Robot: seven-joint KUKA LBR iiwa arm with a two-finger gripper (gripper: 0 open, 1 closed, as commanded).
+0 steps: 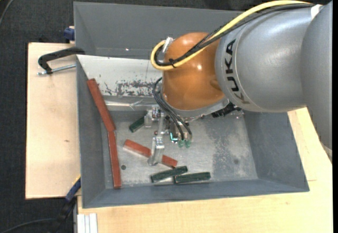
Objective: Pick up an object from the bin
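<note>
Fingers [156, 150] together, tips over the middle of a red bar [136, 148].

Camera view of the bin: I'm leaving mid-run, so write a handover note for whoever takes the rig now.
Gripper: low in the middle of the bin, over a short red-brown bar lying aslant on the floor; whether it grips cannot be told.
Things: two dark green bars by the view's lower wall, two long red-brown sticks along the left wall.
Done: nothing lifted yet.
Left: secure one thing and lift it clear of the bin.
</note>
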